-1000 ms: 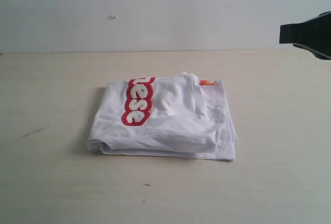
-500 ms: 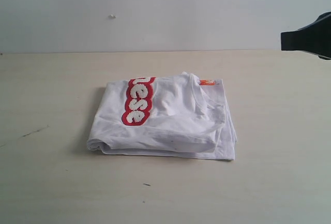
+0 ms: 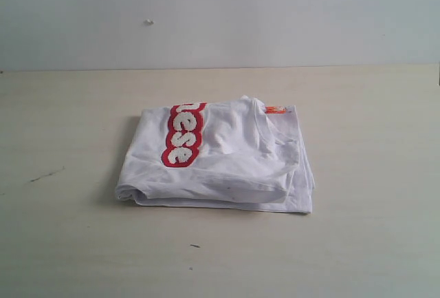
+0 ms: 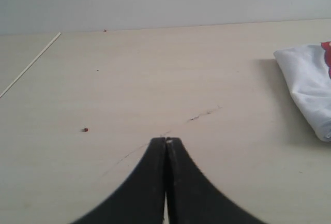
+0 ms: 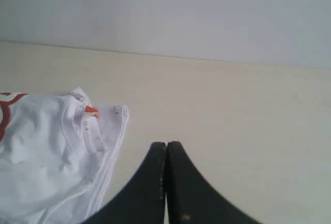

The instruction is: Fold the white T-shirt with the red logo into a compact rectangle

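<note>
Wooden table (image 3: pixel 371 174) holds the folded white T-shirt (image 3: pixel 227 160), lying clear of both arms' jaws, each pressed together empty.

Matte black left gripper (image 4: pixel 166 141), two smooth fingers (image 4: pixel 147 182) flaring wide at the base and tapering to blunt tips, pale fleck at the tip seam, right gripper (image 5: pixel 166 144) the same black curved pair, small brownish dot low on one finger

soft white cloth t-shirt (image 3: pixel 227 157), fuzzy red logo (image 3: pixel 183 135), matt pale wood table (image 3: pixel 371 229)
</note>
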You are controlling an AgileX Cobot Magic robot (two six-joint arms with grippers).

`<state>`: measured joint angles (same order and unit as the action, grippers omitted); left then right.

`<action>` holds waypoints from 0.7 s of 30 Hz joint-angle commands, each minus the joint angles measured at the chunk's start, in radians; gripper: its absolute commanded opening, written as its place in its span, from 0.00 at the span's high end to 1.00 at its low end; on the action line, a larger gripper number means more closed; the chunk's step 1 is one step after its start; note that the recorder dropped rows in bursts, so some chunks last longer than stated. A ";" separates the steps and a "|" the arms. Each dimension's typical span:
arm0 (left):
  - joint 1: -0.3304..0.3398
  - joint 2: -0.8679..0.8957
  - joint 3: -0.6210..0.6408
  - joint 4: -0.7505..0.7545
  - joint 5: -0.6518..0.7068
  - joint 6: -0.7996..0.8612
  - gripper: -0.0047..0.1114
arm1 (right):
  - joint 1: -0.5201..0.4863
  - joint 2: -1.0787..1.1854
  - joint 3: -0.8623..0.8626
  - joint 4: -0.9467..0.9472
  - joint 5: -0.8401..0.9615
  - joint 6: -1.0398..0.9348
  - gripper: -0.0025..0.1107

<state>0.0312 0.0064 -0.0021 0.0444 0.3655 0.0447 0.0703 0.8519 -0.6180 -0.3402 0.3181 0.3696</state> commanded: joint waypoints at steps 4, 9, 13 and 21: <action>0.003 -0.006 0.002 -0.008 -0.006 0.003 0.96 | -0.124 -0.194 0.210 -0.001 -0.123 0.025 0.98; 0.003 -0.006 0.002 -0.008 -0.006 0.003 0.96 | -0.210 -0.320 0.337 -0.001 -0.170 0.030 0.98; 0.003 -0.006 0.002 -0.008 -0.006 0.003 0.96 | -0.296 -0.408 0.423 0.001 -0.175 0.076 0.98; 0.003 -0.006 0.002 -0.008 -0.006 0.003 0.96 | -0.349 -0.594 0.545 0.018 -0.178 0.132 0.98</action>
<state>0.0312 0.0064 -0.0021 0.0444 0.3655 0.0447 -0.2734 0.3030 -0.1057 -0.3313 0.1590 0.4905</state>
